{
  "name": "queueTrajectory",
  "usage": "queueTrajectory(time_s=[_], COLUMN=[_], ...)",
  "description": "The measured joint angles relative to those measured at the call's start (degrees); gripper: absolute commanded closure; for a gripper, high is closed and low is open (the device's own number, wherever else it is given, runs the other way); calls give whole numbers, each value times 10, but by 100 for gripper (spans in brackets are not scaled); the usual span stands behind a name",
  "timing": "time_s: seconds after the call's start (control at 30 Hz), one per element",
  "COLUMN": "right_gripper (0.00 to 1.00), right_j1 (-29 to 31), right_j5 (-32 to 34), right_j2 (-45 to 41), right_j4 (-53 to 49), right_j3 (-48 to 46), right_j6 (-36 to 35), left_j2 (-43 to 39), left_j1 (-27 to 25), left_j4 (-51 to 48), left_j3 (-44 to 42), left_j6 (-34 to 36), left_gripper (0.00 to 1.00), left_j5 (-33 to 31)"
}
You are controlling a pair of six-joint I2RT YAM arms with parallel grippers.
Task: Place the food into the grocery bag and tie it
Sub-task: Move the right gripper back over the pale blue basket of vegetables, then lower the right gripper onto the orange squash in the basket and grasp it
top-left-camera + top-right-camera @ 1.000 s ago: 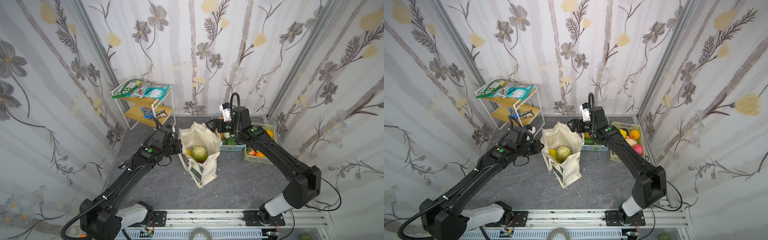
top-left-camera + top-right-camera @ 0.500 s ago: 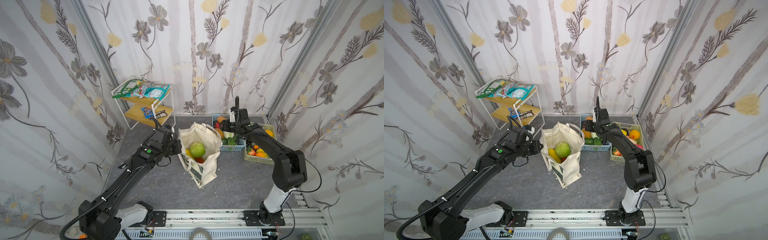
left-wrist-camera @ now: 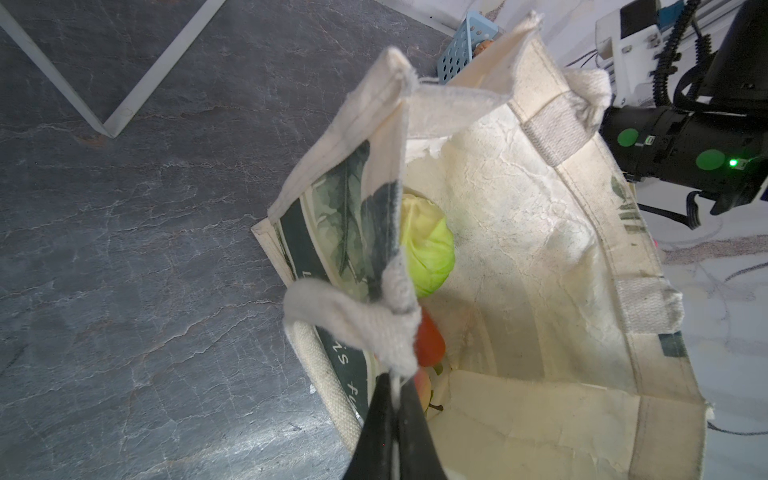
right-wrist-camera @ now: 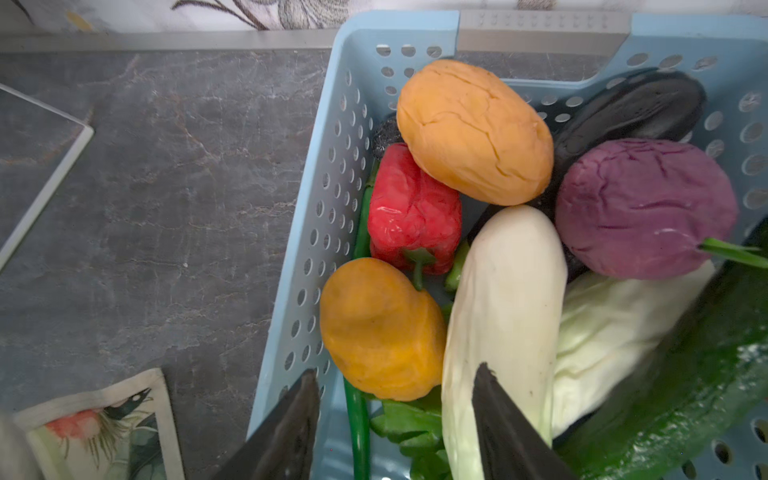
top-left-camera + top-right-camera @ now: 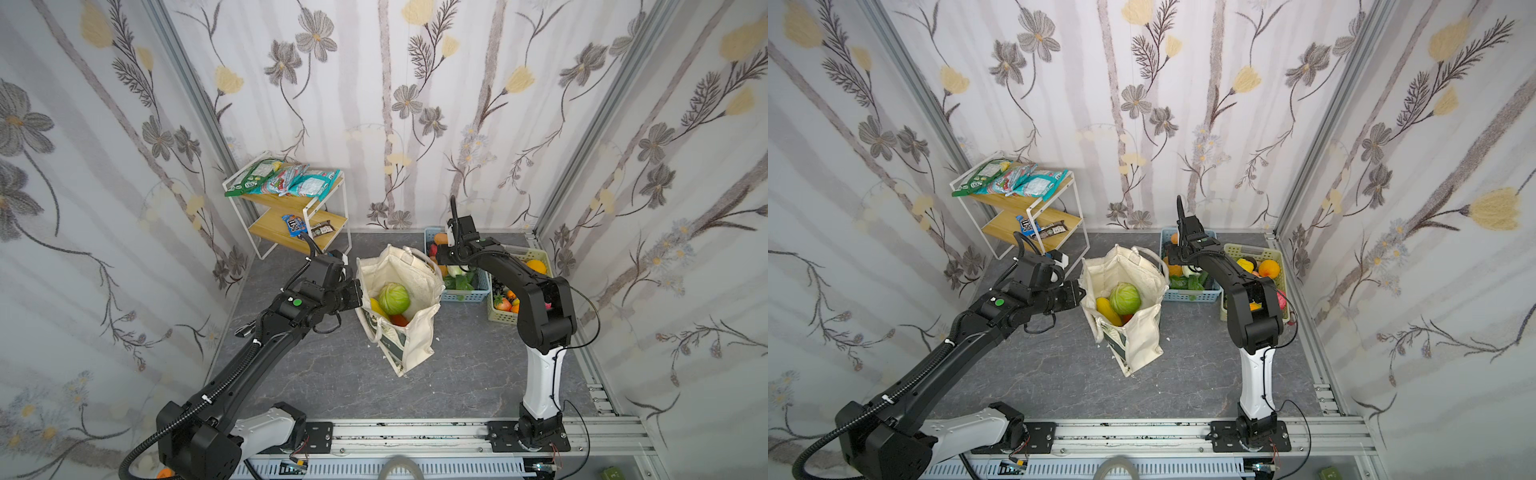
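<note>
The cream grocery bag stands open mid-floor. Inside lie a green cabbage, a yellow fruit and a red-orange piece. My left gripper is shut on the bag's near rim by a strap, holding the mouth open. My right gripper hangs open over the blue basket, one finger by its wall, the other over a white radish. An orange fruit lies just beyond the tips.
The blue basket also holds a red pepper, a purple cabbage and greens. A pale green basket of fruit stands to its right. A wire shelf at the back left carries snack packets.
My right gripper swung from the bag's far rim to above the blue basket and its jaws narrowed somewhat. The left gripper keeps hold of the bag's rim.
</note>
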Motion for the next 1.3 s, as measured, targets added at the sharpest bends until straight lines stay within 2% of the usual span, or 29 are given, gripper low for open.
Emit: queueTrajectory(time_s=[0.27,0.53,0.67,1.17,1.3], right_gripper=[35,31,27,24,27], right_j1=[17,17,17,12,8], right_j5=[43,63,61,12,-1], right_j2=[72,104,109,138,151], right_j4=[-82,-139,-149,-173,-172], right_j3=[98,134,147,164,172], right_j6=[-97,-188,-216,-297,-306], left_j2=[3,9,14,45,45], left_j1=[0,0,1,1,1], left_j4=[-7,-24,-39,-48,-49], left_j3=[5,17,29,53,54], left_j6=[2,4,8,12,12], left_gripper=[100,100,100,100,100], left_j5=[0,-2,-7,-10,-10])
